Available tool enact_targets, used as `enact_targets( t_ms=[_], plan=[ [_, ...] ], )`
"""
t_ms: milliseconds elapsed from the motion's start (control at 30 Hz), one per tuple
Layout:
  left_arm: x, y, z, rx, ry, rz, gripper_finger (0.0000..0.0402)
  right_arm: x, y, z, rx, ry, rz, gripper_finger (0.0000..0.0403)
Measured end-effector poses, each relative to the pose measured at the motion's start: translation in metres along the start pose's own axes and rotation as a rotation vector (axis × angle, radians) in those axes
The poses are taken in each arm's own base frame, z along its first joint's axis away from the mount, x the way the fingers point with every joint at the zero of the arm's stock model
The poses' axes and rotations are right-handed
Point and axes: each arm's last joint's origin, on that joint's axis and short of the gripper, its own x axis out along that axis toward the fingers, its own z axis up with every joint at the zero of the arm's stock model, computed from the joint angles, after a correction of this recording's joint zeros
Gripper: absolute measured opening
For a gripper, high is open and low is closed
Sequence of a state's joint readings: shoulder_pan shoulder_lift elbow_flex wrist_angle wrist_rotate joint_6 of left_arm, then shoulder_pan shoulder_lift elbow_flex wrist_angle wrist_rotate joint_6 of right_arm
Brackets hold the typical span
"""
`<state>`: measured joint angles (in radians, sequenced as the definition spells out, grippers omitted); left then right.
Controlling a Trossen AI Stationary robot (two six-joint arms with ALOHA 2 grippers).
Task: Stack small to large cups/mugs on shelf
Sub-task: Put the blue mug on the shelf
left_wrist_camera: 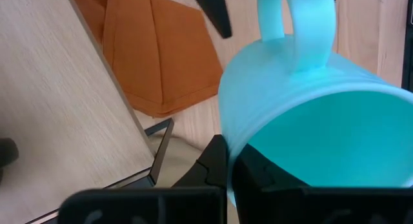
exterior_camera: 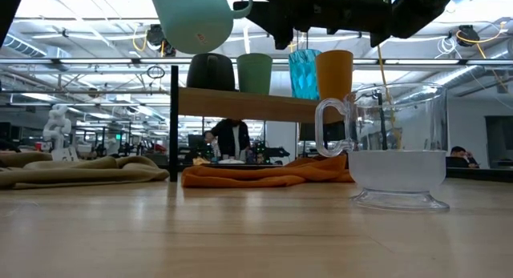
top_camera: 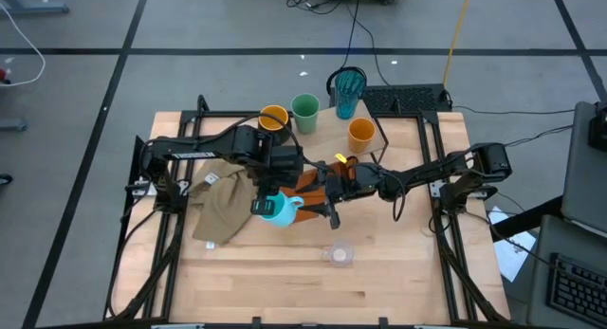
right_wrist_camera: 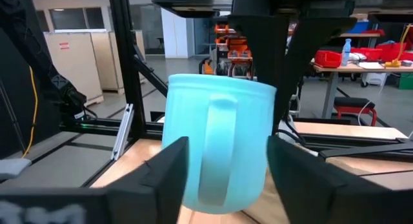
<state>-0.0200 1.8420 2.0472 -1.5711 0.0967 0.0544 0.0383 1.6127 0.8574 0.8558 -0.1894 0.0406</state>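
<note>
Nearest the low camera stands a tiny clear glass cup with a loop handle (exterior_camera: pixel 398 154), alone on the light wooden bench (top_camera: pixel 285 282), well apart from everything else. It looks thin-walled and brittle, and its slick sides would slip under a hard squeeze; a gentle pinch across the rim, away from the handle, seems the safest hold.

Above the bench middle, the left claw (top_camera: pixel 266 202) is clamped on the rim wall of a bright blue handled mug (top_camera: pixel 278 210), carrying it clear of the surface. In the left wrist view one dark finger (left_wrist_camera: pixel 213 166) sits outside the wall, with the other apparently inside the bowl. The mug looks stiff and light, smooth enough to swing if jolted, so the rim pinch needs steady pressure.

The right claw (right_wrist_camera: pixel 227 161) faces the mug's handle, its jaws spread wide either side of it and not touching. The handle or the body beside it would give a firm second hold.

On the low plywood shelf with black legs (exterior_camera: pixel 256 106) stand a black mug with yellow-orange inside (top_camera: pixel 273 118), a green cup (top_camera: pixel 304 111), a tall teal ribbed tumbler (top_camera: pixel 349 90) and an orange cup (top_camera: pixel 360 135). An orange cloth (exterior_camera: pixel 264 172) lies beneath the shelf and a tan cloth (top_camera: pixel 223 204) lies beside it.
</note>
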Motion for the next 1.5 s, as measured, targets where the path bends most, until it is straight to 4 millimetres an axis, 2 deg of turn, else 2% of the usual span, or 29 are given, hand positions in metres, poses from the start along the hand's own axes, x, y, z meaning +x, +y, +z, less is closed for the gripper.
enact_targets(
  t_ms=[333, 367, 933, 1233, 1500],
  plan=[
    [0.0, 0.0005, -0.0003, -0.001, 0.004, 0.012, 0.0003, -0.0001, 0.0, -0.0014, 0.009, 0.015, 0.0, 0.0041],
    [0.0, 0.0006, -0.0005, -0.001, 0.006, 0.018, 0.0003, 0.0, -0.0001, -0.0016, 0.009, 0.016, -0.001, 0.0038],
    [-0.0009, 0.0005, -0.0009, -0.012, 0.001, 0.02, 0.0005, 0.0, -0.0008, -0.0015, 0.014, 0.014, -0.03, 0.0038],
    [-0.0016, 0.0003, -0.0007, -0.063, -0.007, 0.012, 0.0063, -0.0001, -0.0011, -0.0011, 0.003, 0.012, -0.037, 0.0038],
    [-0.0092, -0.0005, -0.0046, -0.059, -0.03, 0.012, 0.0077, -0.0001, -0.0011, 0.0003, 0.011, -0.003, -0.039, 0.0038]
  ],
)
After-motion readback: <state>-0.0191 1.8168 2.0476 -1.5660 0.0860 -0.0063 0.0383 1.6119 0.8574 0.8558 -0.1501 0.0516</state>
